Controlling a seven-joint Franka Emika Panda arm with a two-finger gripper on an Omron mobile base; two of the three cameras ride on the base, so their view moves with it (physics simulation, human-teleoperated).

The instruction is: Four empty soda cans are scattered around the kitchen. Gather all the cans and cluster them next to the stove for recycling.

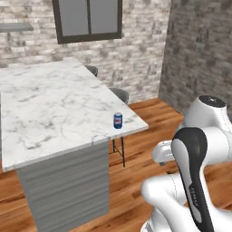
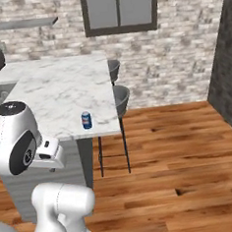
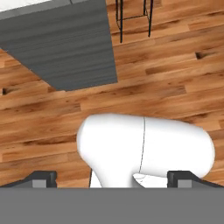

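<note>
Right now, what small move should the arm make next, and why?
Probably lift and swing the open gripper toward the blue soda can. The can stands upright near the marble counter's corner, while the gripper points down at the wooden floor, holding nothing.

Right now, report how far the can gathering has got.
Nothing looks done: a blue soda can stands upright near the corner of the marble island, untouched. In hand: nothing; the tool is open, pointing at the wood floor. Left: grasping this can and carrying it to the stove.
</note>
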